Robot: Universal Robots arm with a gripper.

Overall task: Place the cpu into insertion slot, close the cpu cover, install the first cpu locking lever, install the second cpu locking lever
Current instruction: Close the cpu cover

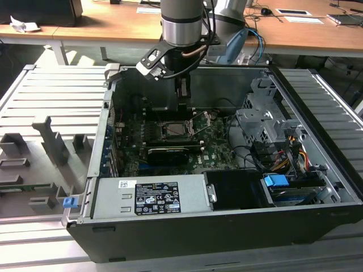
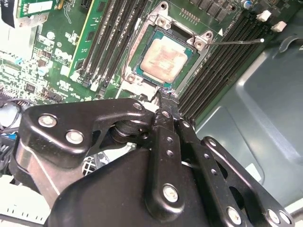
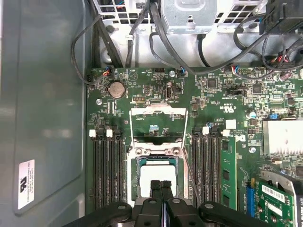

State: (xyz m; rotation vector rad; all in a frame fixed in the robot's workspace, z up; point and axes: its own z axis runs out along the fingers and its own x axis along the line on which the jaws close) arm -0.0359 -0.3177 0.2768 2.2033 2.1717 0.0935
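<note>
The cpu lies flat in the insertion slot, its pale tan face up; the first wrist view also shows the cpu in the insertion slot. The cpu cover, a silvery frame, stands swung open on the far side of the slot. My gripper is shut, its black fingertips pressed together at the slot's near edge with nothing visible between them. In the exterior view my gripper reaches down into the computer case just above the insertion slot. A thin wire locking lever sticks out beside the slot.
Long black memory slots flank the socket on both sides. The grey case wall rises close beside the board. Cables and a metal drive cage crowd the far end. A power supply fills the case's front.
</note>
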